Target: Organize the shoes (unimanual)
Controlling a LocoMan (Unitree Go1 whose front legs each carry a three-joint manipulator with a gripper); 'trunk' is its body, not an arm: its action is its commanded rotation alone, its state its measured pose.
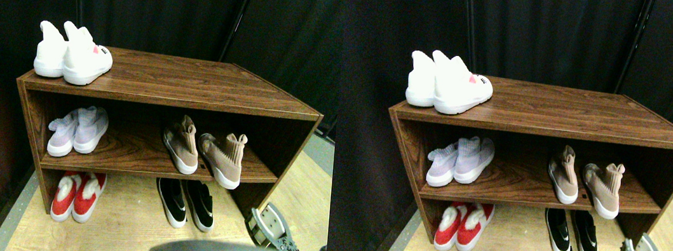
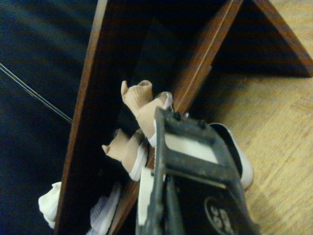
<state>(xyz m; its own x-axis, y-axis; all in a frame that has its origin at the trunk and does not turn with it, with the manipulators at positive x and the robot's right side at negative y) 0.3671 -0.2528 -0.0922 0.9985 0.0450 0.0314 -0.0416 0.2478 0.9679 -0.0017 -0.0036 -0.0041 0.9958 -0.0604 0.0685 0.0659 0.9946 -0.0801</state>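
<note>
In the wrist view the dark open-framed jaw covers most of the black low slip-on shoes with white soles (image 2: 239,161), leaving only a curved strip of sole and rim showing. The pale lilac knit shoes (image 2: 105,215) are cut off at that picture's edge. In the stereo view the right manipulator's grey metal gripper (image 1: 271,229) is cropped by the lower edge, its fingers too small to read.

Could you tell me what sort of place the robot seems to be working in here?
Probably a lab or test space staged as a home entryway: a wooden shoe rack holding small shoes such as the tan sock-shoes stands on a wood-look floor, but black curtains hang behind it instead of walls.
</note>
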